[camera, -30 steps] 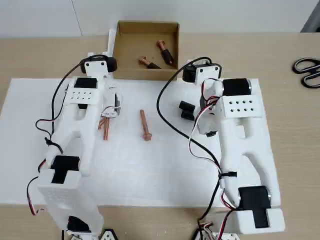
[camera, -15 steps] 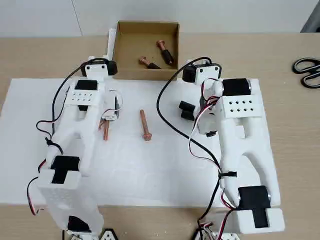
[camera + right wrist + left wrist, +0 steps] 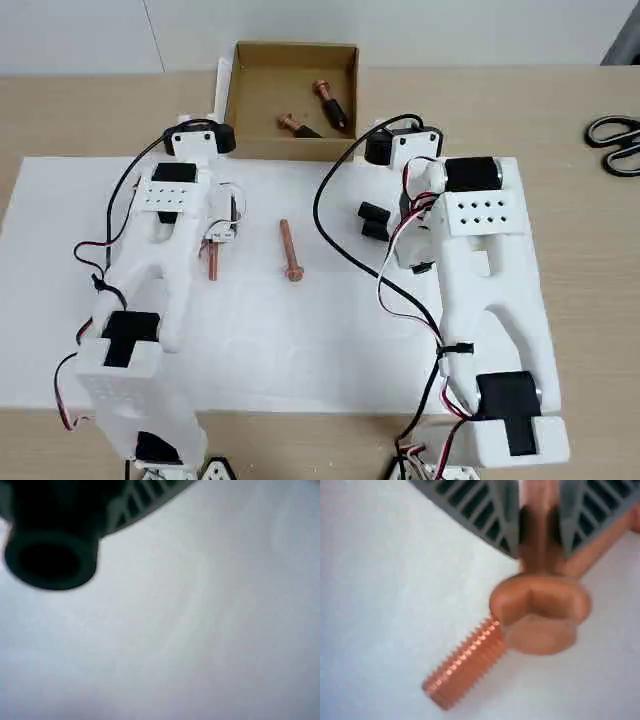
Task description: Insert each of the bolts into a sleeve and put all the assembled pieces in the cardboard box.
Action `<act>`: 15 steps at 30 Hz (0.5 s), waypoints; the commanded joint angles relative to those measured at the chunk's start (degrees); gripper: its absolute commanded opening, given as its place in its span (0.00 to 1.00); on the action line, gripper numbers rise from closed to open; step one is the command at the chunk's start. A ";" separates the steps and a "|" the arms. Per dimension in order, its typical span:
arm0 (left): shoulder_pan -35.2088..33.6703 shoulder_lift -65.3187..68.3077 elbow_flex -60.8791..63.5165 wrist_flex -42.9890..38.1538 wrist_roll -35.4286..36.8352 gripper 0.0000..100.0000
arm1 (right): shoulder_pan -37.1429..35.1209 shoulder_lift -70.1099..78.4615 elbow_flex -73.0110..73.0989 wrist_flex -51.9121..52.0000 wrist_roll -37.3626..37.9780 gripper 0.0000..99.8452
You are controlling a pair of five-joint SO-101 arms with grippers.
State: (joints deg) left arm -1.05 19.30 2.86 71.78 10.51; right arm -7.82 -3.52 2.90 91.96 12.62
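Left end effector (image 3: 538, 527) is clamped on the shank of the held bolt (image 3: 540, 612), head sticking out past the jaws, just over the white sheet (image 3: 300, 340). A second bolt (image 3: 462, 667) lies on the sheet right under it. A third bolt (image 3: 290, 250) sits loose mid-sheet, between the arms. Right end effector (image 3: 385, 222) is closed on a black sleeve (image 3: 50, 562), bore visible. The cardboard box (image 3: 262, 85) is on the desk (image 3: 560, 100) beyond the sheet, with two assembled pieces (image 3: 330, 100) inside.
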 commanded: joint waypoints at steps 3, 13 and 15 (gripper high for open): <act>0.26 -0.97 -3.30 1.93 0.18 0.01 | 0.22 -3.21 -2.29 0.13 0.53 0.00; 0.26 -0.97 -21.85 20.75 0.18 0.01 | 1.36 -3.65 -2.64 0.04 0.53 0.00; 1.14 -0.97 -25.89 25.58 0.18 0.01 | 1.36 -5.49 -2.64 0.31 0.70 0.00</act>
State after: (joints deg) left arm -0.97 19.38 -16.04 91.38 10.51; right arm -7.03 -4.31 2.90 91.96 12.62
